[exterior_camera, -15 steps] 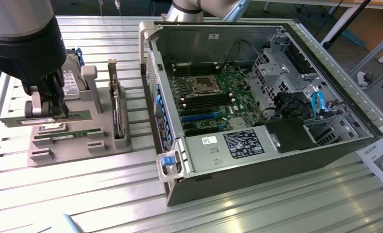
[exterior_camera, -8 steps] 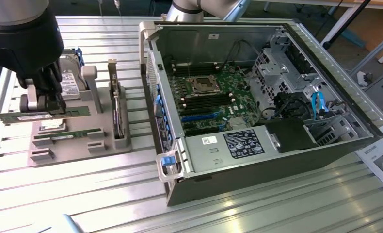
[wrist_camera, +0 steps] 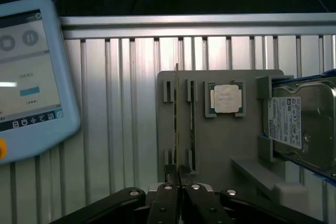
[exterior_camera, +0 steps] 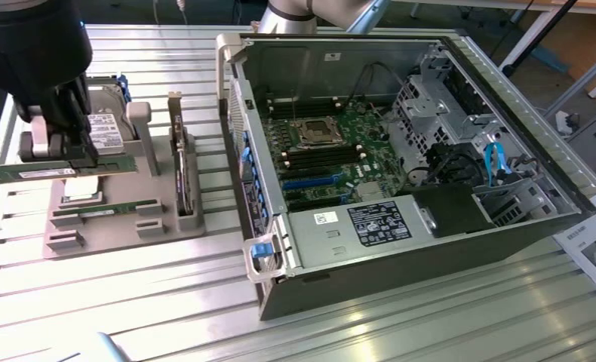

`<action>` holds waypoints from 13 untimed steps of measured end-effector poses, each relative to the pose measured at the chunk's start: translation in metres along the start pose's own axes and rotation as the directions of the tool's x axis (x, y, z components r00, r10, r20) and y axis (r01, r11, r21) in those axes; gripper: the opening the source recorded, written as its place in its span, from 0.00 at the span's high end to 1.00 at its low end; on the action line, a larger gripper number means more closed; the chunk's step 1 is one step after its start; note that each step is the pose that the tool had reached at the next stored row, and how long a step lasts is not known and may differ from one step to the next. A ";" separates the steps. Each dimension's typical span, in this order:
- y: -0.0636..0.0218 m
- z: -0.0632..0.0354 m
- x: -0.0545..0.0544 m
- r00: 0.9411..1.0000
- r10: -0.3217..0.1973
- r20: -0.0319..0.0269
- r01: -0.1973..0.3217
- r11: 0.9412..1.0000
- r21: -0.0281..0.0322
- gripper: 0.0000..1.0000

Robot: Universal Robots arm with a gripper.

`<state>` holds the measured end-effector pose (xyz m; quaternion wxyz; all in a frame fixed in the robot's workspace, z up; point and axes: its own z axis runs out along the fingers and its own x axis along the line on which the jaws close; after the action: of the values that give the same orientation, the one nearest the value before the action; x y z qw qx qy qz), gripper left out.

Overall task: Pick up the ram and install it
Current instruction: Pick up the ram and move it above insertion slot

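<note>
Ram (exterior_camera: pixel 32 172) is hanging level in the hand (exterior_camera: pixel 62 154) near the table's (exterior_camera: pixel 379 332) edge at the exterior view's left. It is a long green stick, hanging clear above the grey holder (exterior_camera: pixel 127 230). The hand's fingers are pinching the board's two faces near its middle and are almost fully closed. In the holder a second stick (exterior_camera: pixel 107 212) is lying in its slot, a silver CPU chip (wrist_camera: pixel 226 99) is sitting in a square pocket, and a hard drive (exterior_camera: pixel 107 124) is sitting at the far end. A dark expansion card (exterior_camera: pixel 182 177) is standing on edge along the holder's side nearest the computer case (exterior_camera: pixel 278 249). That case is lying open on the table's middle, its motherboard (exterior_camera: pixel 348 151) facing up. A printed sheet (exterior_camera: pixel 595 253) is lying by the table's edge at the exterior view's right. A light-blue pendant (wrist_camera: pixel 31 77) is resting on the table near the holder.
</note>
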<state>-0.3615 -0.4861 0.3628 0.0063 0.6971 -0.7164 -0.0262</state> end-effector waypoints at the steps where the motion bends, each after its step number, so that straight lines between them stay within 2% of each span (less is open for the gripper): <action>1: 0.0001 -0.0028 0.000 1.000 0.000 0.000 0.000 1.000 0.000 0.88; 13: 0.0013 -0.0277 -0.001 1.000 0.000 0.000 0.000 1.000 0.000 0.88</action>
<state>-0.3615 -0.4861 0.3906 0.0063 0.6972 -0.7164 -0.0262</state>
